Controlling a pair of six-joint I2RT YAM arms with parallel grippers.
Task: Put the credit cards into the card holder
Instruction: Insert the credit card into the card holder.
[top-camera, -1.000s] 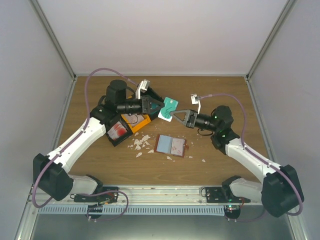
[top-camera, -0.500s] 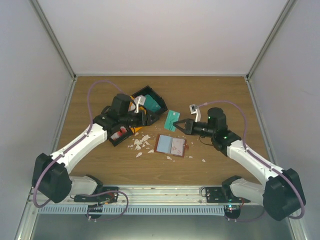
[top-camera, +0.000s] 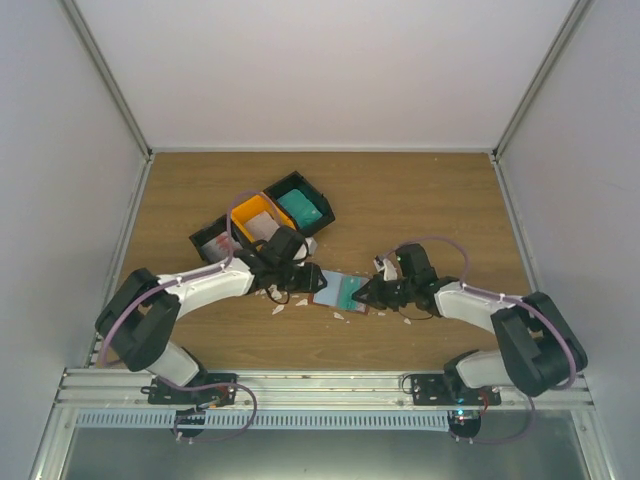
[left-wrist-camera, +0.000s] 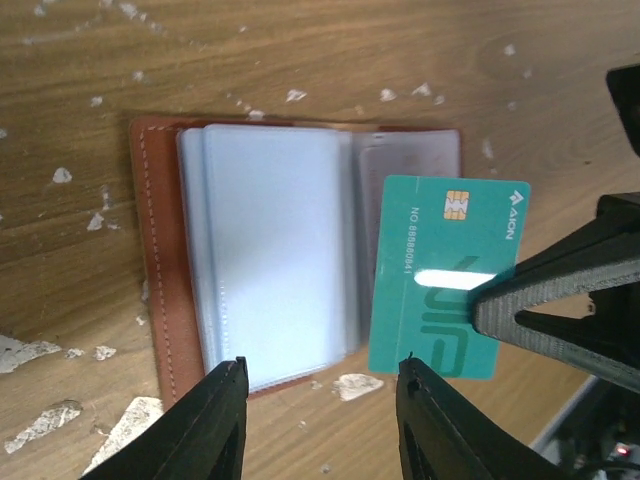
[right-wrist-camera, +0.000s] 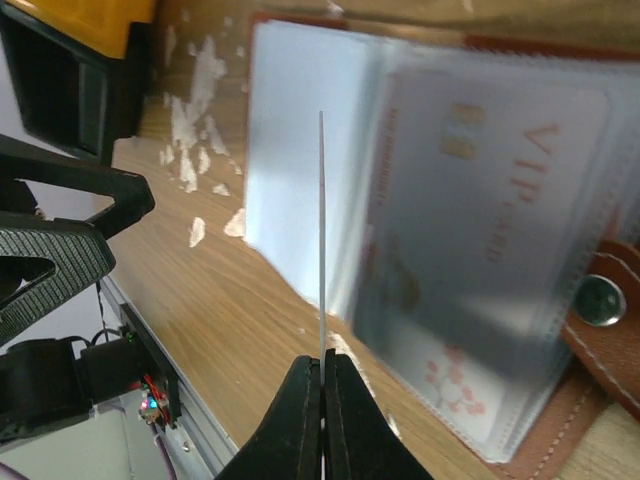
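1. From above: the open wallet (top-camera: 335, 290) lies on the table (top-camera: 430, 200) between the arms. The right hand (top-camera: 362, 293) pinches a teal card (top-camera: 347, 293) over the wallet's right half. The left hand (top-camera: 300, 277) sits at its left edge.
2. Left wrist: the left hand (left-wrist-camera: 320, 420) has its fingers apart and empty, just off the wallet (left-wrist-camera: 155, 250). The teal card (left-wrist-camera: 440, 260) overlaps the right leaf with its long axis parallel to the clear sleeves. The right hand (left-wrist-camera: 490, 312) grips it near one long edge.
3. Right wrist: the teal card (right-wrist-camera: 321, 220) shows edge-on in the closed right hand (right-wrist-camera: 322, 385), with the wallet (right-wrist-camera: 285, 160) below it. Sliding it in lengthwise probably falls to the right hand. Which sleeve mouth it faces I cannot tell.
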